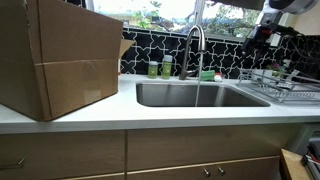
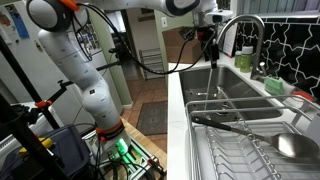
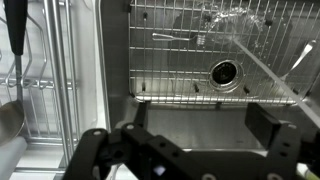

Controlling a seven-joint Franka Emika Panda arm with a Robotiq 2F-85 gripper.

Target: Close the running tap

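Observation:
The tap [image 1: 195, 42] is a tall brushed-steel gooseneck faucet behind the steel sink [image 1: 170, 97]. It also shows in an exterior view [image 2: 250, 28]. A thin stream of water [image 1: 197, 85] falls from its spout into the basin. My gripper [image 2: 208, 42] hangs in the air above the sink, apart from the tap and touching nothing. In the wrist view its two dark fingers [image 3: 200, 125] stand wide apart and empty over the sink's wire grid and drain [image 3: 225, 72]. The tap itself is out of the wrist view.
A large cardboard box [image 1: 55, 55] stands on the counter beside the sink. Two small green bottles [image 1: 160, 68] sit behind the sink by the tiled wall. A wire dish rack [image 1: 285, 85] with utensils is on the sink's other side, also in an exterior view [image 2: 250, 145].

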